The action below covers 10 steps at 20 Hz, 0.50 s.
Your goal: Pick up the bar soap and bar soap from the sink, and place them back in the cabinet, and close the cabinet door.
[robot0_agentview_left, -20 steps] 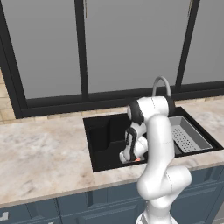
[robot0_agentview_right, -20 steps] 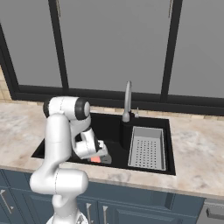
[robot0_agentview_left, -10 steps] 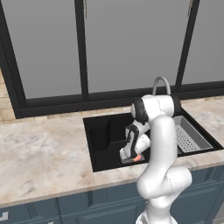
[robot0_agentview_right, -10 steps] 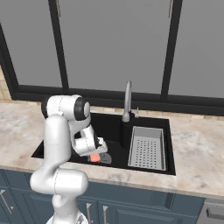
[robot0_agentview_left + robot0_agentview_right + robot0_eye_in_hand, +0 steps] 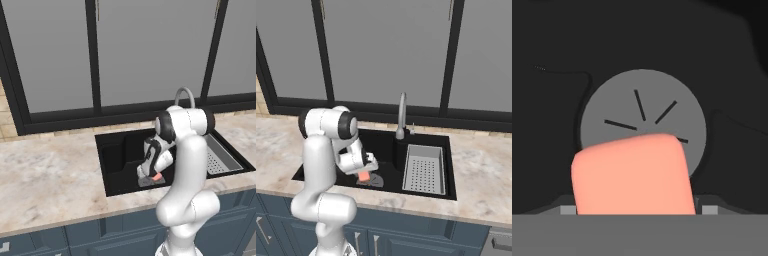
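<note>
My gripper (image 5: 154, 176) hangs low inside the black sink (image 5: 117, 165), shut on a small salmon bar soap (image 5: 157, 176). From the right base view the same bar soap (image 5: 364, 176) sits at the gripper (image 5: 362, 175) just above the round grey drain (image 5: 375, 181). In the hand view the bar soap (image 5: 632, 175) stands between the fingertips of the gripper (image 5: 637, 207), covering the lower part of the drain (image 5: 642, 100). The cabinet and its door are in view below the counter.
A grey perforated draining tray (image 5: 424, 169) fills the sink's right side, and a curved faucet (image 5: 401, 117) rises behind it. Marbled counter (image 5: 45, 180) surrounds the basin. Tall grey panes in black frames (image 5: 150, 50) stand behind, blue drawers (image 5: 406, 230) below.
The gripper has risen a little with the bar soap in it, lifting off the sink floor above the drain. The base views have not shifted.
</note>
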Tool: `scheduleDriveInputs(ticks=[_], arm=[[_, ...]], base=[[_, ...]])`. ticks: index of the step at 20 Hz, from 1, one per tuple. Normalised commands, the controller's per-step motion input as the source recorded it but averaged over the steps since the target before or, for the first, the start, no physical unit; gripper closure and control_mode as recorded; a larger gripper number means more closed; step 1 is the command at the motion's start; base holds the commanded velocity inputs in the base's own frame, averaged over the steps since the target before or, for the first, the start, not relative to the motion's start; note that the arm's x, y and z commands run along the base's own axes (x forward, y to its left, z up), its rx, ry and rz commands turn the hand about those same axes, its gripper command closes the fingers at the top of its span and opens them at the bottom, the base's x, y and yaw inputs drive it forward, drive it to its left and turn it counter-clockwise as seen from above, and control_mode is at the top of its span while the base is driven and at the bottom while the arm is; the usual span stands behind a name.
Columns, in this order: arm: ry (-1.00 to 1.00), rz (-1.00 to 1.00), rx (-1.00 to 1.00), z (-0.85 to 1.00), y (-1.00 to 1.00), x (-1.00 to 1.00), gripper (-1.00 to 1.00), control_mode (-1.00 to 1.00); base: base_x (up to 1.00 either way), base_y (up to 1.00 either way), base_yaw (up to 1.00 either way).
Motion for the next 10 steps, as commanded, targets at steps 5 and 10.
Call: scheduleDriveInputs(ticks=[5, 10], arm=[[0.00, 0.00, 0.00, 0.38, 0.00, -0.01, 1.00, -1.00], [0.00, 0.00, 0.00, 0.48, 0.00, -0.06, 1.00, -1.00]], base=[[0.00, 0.00, 0.00], [0.00, 0.00, 0.00]])
